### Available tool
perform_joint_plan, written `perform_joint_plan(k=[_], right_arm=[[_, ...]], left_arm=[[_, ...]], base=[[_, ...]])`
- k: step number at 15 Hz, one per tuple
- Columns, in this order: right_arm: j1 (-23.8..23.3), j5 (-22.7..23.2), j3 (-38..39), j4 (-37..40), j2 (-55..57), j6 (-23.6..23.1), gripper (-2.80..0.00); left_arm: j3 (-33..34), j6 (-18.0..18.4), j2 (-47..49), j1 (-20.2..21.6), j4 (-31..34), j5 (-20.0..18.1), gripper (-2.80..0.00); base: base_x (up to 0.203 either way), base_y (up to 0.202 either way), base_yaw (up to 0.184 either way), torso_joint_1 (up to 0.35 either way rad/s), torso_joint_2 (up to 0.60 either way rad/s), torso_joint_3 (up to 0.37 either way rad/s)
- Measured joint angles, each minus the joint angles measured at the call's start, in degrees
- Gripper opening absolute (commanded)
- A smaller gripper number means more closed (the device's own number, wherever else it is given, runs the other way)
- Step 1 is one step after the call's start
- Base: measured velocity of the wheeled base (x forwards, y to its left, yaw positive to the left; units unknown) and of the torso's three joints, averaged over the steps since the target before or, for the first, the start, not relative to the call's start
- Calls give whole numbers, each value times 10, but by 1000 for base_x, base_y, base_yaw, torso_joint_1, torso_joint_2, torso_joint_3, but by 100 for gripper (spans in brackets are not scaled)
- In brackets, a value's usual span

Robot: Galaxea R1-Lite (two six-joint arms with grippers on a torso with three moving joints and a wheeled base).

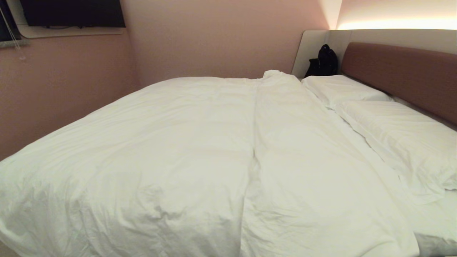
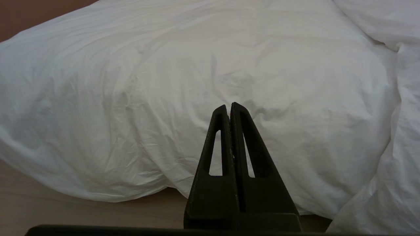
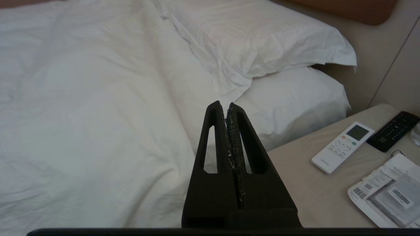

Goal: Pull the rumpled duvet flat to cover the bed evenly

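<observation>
The white puffy duvet (image 1: 171,153) is spread over most of the bed (image 1: 437,228), with a long crease down its middle; its near edge hangs over the side. The brown padded headboard (image 1: 403,73) is at the right. Neither arm shows in the head view. My left gripper (image 2: 228,106) is shut and empty, off the bed's near side, pointing at the duvet (image 2: 183,82) overhanging the floor. My right gripper (image 3: 223,105) is shut with nothing in it, held above the duvet (image 3: 82,108) near the bed's corner by the pillows.
Two white pillows (image 1: 389,121) lie along the headboard. A black bag (image 1: 323,62) sits at the far corner. A beige bedside surface (image 3: 315,183) holds a white remote (image 3: 343,146), a black remote (image 3: 392,130) and papers (image 3: 387,193). Pink walls close the far side.
</observation>
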Motion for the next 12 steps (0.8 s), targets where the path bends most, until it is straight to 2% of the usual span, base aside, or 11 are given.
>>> perform_joint_plan(k=[5, 12], right_arm=[[0, 41, 24, -2, -108, -29, -280], [0, 137, 44, -53, -137, -46, -280]], left_arm=[[0, 0, 0, 0, 0, 0, -280], [0, 0, 0, 0, 0, 0, -280]], base=[[0, 0, 0, 0, 0, 0], [0, 0, 0, 0, 0, 0]])
